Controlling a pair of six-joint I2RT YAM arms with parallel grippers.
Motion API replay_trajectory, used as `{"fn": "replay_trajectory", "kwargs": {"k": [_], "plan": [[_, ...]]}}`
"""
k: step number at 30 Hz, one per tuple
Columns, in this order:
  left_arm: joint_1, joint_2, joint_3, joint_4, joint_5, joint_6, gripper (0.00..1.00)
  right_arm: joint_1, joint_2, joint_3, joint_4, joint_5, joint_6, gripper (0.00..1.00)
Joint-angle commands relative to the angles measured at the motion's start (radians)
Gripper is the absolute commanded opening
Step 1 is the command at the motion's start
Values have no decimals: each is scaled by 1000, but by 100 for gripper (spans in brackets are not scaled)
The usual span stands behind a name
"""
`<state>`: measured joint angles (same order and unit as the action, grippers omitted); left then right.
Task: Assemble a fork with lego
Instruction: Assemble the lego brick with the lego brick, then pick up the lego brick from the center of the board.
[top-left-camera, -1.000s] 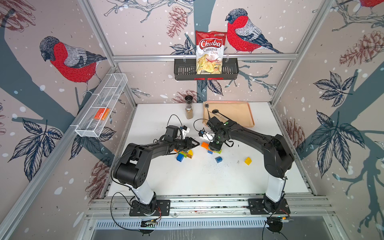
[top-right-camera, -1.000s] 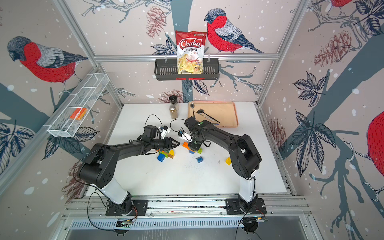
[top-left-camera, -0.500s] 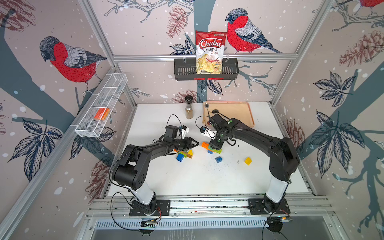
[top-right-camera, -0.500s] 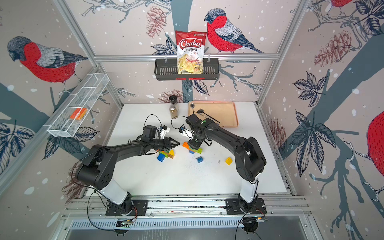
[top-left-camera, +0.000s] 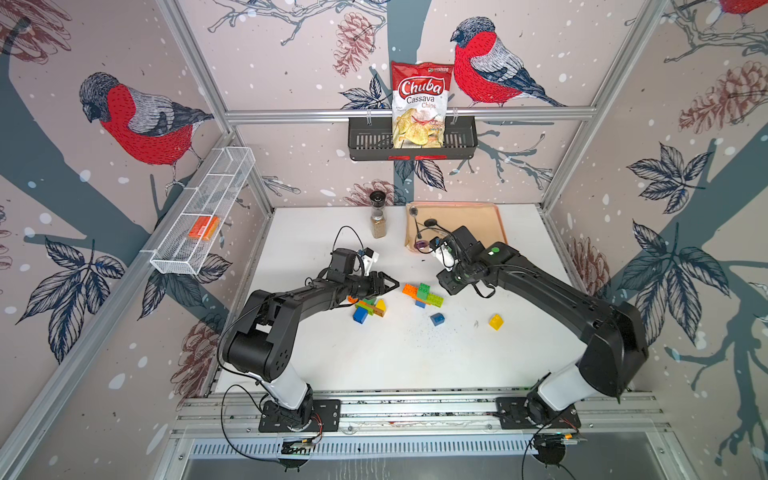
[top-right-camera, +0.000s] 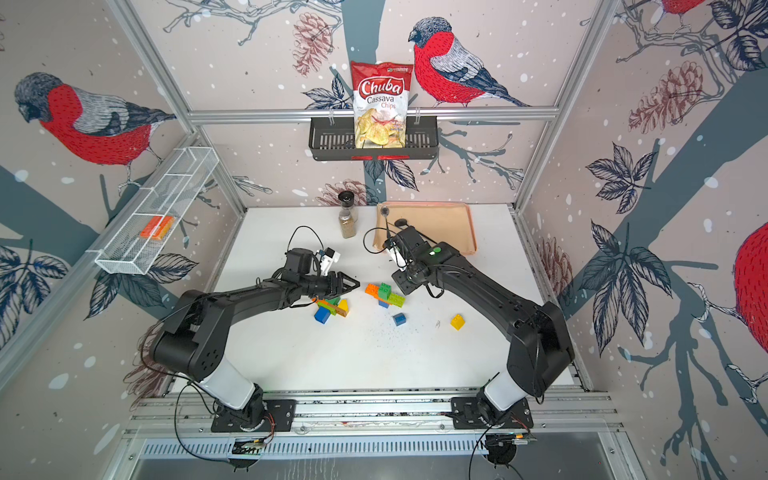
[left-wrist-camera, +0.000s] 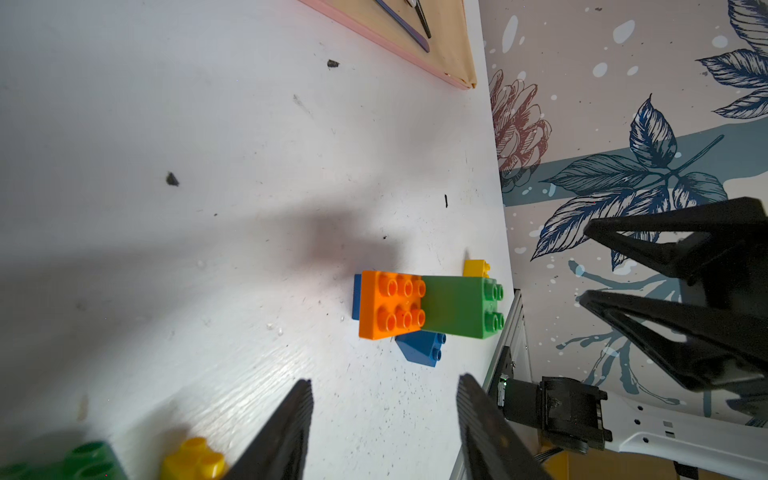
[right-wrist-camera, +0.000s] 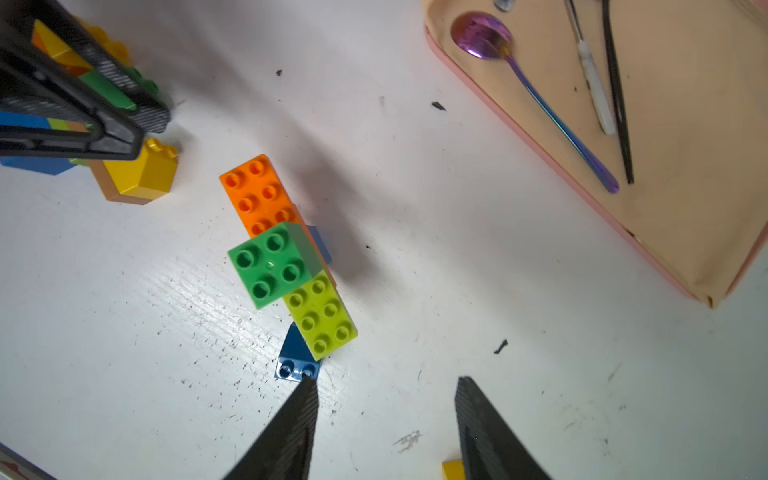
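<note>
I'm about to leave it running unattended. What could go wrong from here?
The open right pincer hangs close to the joined bricks. Its finger is raised clear of the blue brick underneath, but coming back down could nudge the stack apart. The open left pincer sits over the side pile, so dropping lower might scatter it.

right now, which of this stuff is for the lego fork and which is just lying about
For the job:
- orange, green and lime brick stack
- mixed brick cluster
- loose blue brick
- loose yellow brick

Lying about:
- spice grinder
- tray with purple spoon
- Chuba cassava chips bag
- smooth orange block in wire shelf
</note>
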<state>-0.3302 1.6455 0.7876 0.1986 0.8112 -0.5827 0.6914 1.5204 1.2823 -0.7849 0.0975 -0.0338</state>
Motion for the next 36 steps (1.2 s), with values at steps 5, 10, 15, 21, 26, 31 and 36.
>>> {"fn": "replay_trajectory", "kwargs": {"k": [5,10,15,21,26,31,36], "plan": [[-22,29,18,41,11,4,57,-11,-120,-111,-5,77,98,55],[-27,63,32,59,4,-14,57,-62,-102,-136,-83,85,100,56],[-41,87,46,89,11,-41,57,-101,-36,-117,-118,73,68,56],[-44,137,69,106,43,-64,57,-127,89,-66,-203,58,-33,56],[-44,152,77,113,52,-68,57,-160,106,-110,-256,52,-126,56],[-44,168,80,117,60,-72,56,-210,73,-183,-259,21,-191,60],[-44,174,83,113,60,-71,56,-249,59,-266,-196,-10,-235,63]]}}
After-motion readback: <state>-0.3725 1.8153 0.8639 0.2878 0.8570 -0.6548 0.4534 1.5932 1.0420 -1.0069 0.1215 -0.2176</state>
